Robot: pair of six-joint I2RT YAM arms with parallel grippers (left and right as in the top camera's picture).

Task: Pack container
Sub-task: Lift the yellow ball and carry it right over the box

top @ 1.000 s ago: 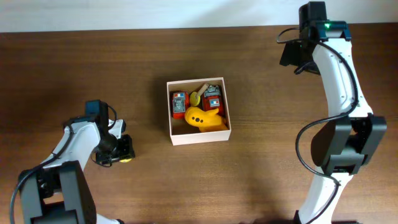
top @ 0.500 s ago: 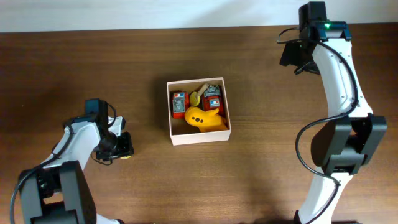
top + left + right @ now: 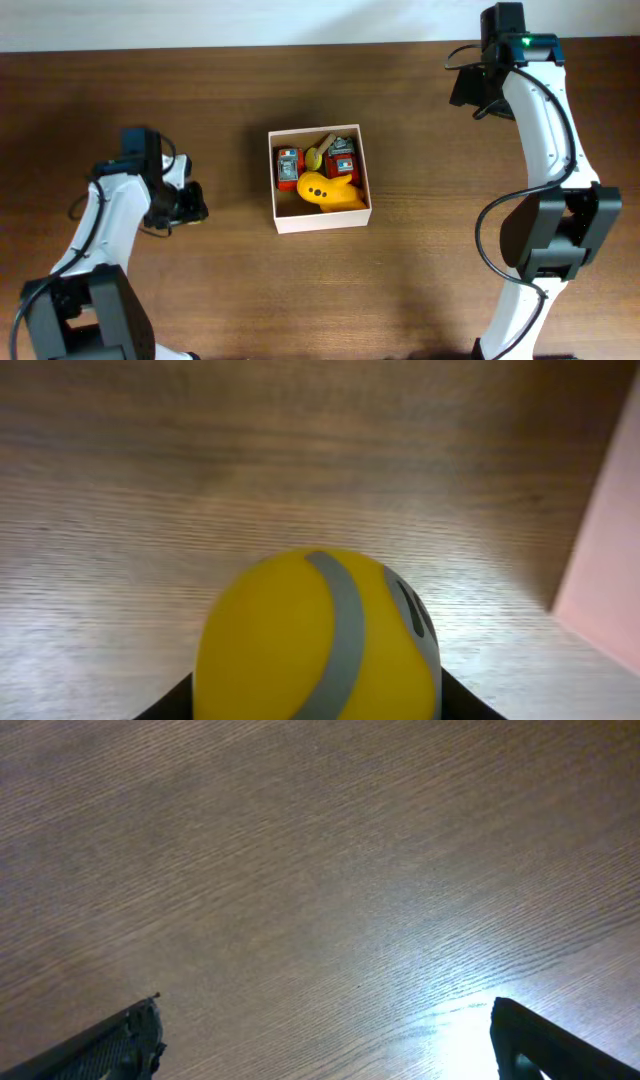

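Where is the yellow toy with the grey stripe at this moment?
The left wrist view shows the yellow toy held in the left gripper, over the left side of the table and apart from the container, which lies to its right.

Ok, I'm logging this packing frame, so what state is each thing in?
White-walled square cardboard container: open-topped, partly filled.
Two red toys: lying inside the container.
Yellow plastic toy: lying inside it.
Round yellow toy with a grey stripe: gripped, outside the container.
Left gripper: shut on the round yellow toy.
Right gripper: open, empty.
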